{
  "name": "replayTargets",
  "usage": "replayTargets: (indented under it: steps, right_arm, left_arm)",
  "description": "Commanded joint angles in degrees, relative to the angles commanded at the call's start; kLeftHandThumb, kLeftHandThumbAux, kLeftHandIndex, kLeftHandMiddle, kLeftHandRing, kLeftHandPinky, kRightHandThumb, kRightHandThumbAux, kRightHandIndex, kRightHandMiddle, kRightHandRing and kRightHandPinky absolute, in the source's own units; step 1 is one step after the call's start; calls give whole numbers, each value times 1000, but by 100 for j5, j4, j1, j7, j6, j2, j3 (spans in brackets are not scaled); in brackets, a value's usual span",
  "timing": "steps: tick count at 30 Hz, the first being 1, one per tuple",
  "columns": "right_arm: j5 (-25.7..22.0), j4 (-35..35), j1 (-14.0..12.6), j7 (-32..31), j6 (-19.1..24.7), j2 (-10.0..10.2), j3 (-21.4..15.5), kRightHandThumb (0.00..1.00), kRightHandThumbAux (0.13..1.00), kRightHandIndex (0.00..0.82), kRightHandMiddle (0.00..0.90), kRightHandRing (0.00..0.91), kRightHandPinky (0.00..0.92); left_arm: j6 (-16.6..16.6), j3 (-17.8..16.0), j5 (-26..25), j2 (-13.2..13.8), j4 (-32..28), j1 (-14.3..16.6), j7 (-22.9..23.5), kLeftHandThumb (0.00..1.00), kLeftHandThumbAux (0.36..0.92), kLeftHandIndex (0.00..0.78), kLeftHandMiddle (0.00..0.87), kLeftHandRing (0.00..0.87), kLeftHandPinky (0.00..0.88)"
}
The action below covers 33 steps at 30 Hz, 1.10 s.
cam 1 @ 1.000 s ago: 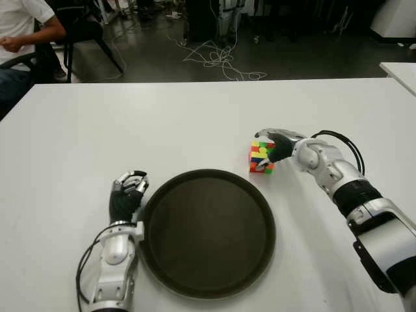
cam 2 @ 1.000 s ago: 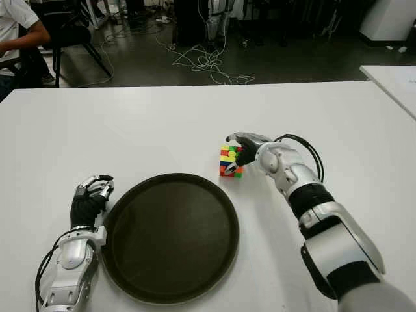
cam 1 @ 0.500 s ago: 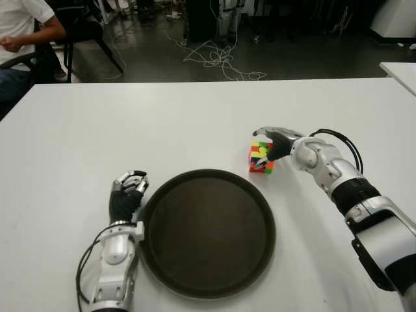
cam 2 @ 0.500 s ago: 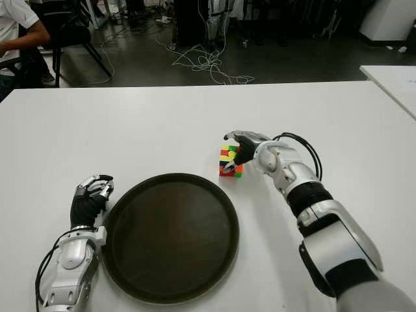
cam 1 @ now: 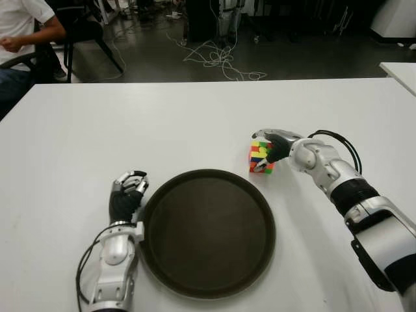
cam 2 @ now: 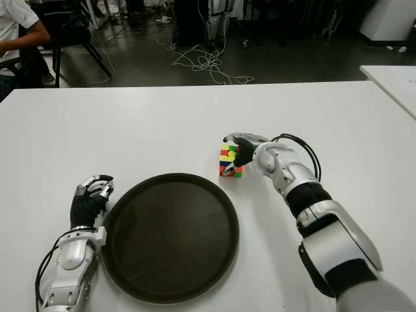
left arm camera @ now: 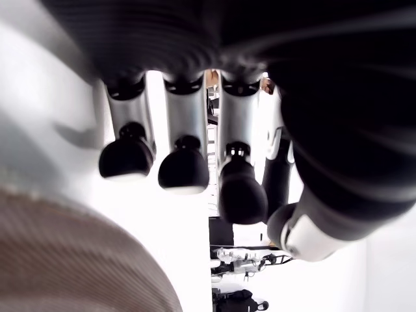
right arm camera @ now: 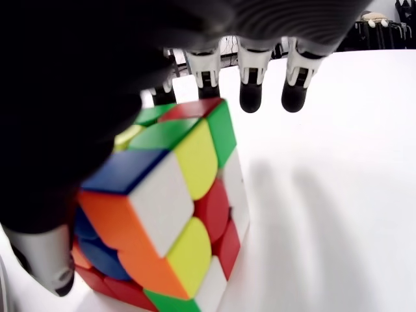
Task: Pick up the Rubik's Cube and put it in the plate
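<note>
The Rubik's Cube (cam 1: 258,156) stands on the white table (cam 1: 162,123) just beyond the far right rim of the dark round plate (cam 1: 208,234). My right hand (cam 1: 268,151) is cupped over it. Its fingers (right arm camera: 251,91) reach straight out above the cube's top face (right arm camera: 170,195) and past it. The thumb (right arm camera: 40,260) lies against the near side. The fingers are not curled onto the cube, so the hand is open. My left hand (cam 1: 128,189) shows at the plate's left rim, fingers (left arm camera: 184,170) curled and holding nothing.
A person sits on a chair (cam 1: 26,39) beyond the table's far left corner. Cables (cam 1: 218,62) lie on the floor behind the table. A second white table's corner (cam 1: 400,71) shows at the right.
My right hand has crept slightly left over the cube, and the cube has not moved. The left hand has not moved.
</note>
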<state>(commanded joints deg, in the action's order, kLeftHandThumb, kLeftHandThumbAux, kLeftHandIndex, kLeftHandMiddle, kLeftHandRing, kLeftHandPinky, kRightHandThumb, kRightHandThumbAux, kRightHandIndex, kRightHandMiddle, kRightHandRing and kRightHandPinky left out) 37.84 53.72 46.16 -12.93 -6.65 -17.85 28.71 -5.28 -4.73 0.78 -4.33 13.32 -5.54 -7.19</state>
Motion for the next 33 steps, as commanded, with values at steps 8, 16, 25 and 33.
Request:
replayTargets:
  steps: [8,16,25,33]
  right_arm:
    - [-51,-57,-133,-3,93,4,-24,0,674,0,0,0,0]
    - [-138,-175,-256,-36,193,3,-81,0,653,0,0,0,0]
    - [-156,-231,-367,19,285,10,-102,0,633,0,0,0,0]
    - [-131,-189,-379,-12,323,5,-56,0,631,0,0,0,0]
  left_arm:
    - [2,19,87,23,-13,-9,-44,708,706,443,813,834,819]
    - [44,35,158,82,-3,3,-60,708,705,443,812,834,822]
    - [63,15,50,92,-5,1,66,707,706,443,810,829,810]
    - [63,12,26,88,-28,-15,54,708,706,443,810,828,811]
